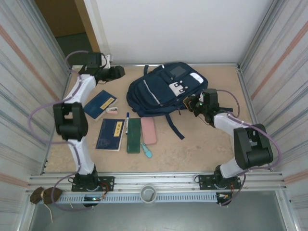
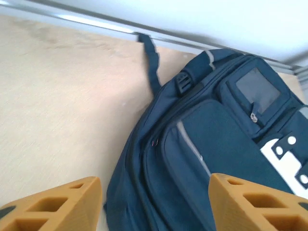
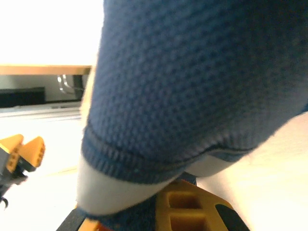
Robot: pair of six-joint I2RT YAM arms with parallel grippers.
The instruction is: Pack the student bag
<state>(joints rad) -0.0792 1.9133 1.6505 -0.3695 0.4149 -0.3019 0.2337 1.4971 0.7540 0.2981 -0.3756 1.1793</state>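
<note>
The student bag (image 1: 166,91) is a large navy backpack lying flat at the back middle of the table, its straps trailing toward the near side. My left gripper (image 1: 121,72) hovers just off the bag's far left corner. In the left wrist view it (image 2: 154,207) stands open, its orange fingers (image 2: 57,207) wide apart with the bag's side (image 2: 202,159) ahead of them and nothing between them. My right gripper (image 1: 190,103) is at the bag's near right edge. In the right wrist view it (image 3: 144,216) is shut on a fold of the bag's navy fabric (image 3: 192,86).
Left of and in front of the bag lie two blue notebooks (image 1: 100,104) (image 1: 110,134), a pen (image 1: 127,122), a green case (image 1: 133,135), a pink case (image 1: 148,130), a small teal item (image 1: 147,150) and a small white eraser (image 1: 111,110). Metal walls close in both sides.
</note>
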